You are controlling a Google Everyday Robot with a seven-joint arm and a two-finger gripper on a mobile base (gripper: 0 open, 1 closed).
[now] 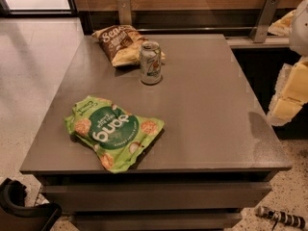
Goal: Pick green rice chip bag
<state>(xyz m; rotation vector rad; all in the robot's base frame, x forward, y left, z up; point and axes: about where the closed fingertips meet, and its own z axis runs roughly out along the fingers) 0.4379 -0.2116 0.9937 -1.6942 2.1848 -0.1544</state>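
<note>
The green rice chip bag (113, 131) lies flat on the front left part of the grey table (211, 109), with its white "dang" lettering upside down to me. It is bright green with a dark-green circle and pictures of round tan chips. My gripper (288, 97), white and yellow, hangs at the far right edge of the view. It is beyond the table's right side, well away from the bag, and it holds nothing that I can see.
A brown-and-yellow chip bag (119, 43) lies at the back of the table. A silver-green soda can (150, 62) stands upright just in front of it. A wooden wall with metal brackets (263, 17) runs behind. A black object (21, 208) sits on the floor at lower left.
</note>
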